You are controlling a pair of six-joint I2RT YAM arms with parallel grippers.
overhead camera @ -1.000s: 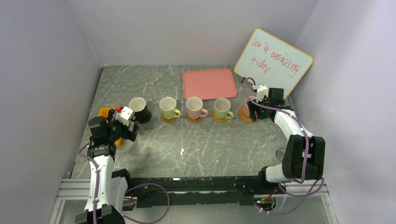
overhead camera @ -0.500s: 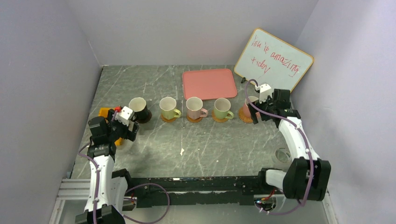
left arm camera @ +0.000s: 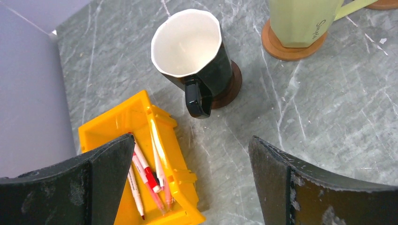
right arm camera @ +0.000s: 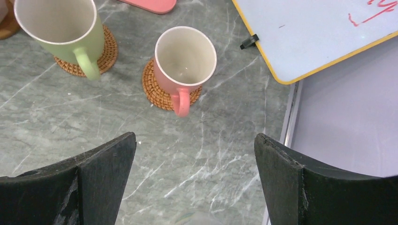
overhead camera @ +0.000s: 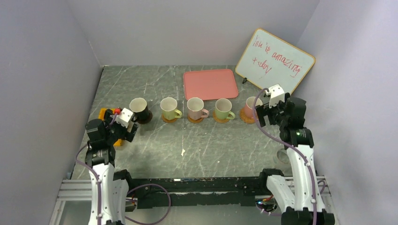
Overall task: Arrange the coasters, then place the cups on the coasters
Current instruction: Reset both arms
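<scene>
Across the middle of the overhead view the cups (overhead camera: 195, 108) stand in one row, each on a coaster, from the dark cup (overhead camera: 140, 109) at the left end to the end pink cup (overhead camera: 252, 104) at the right. The right gripper (right arm camera: 195, 140) hangs nearest that end pink cup, its jaws spread wide and holding nothing. In its wrist view the cup sits straight ahead of the gap, upper middle of the frame, upright on a woven coaster (right arm camera: 157, 96), handle pointing back toward the jaws. The left gripper (left arm camera: 190, 140) is likewise wide open and empty, with the dark cup ahead of it on the brown coaster (left arm camera: 232, 86), handle toward the jaws. Both cups look empty inside. A yellow bin (left arm camera: 112, 122) at lower left of the left wrist view holds pens (left arm camera: 141, 173). By my reading all five cups are seated, so only a clear retreat seems left
</scene>
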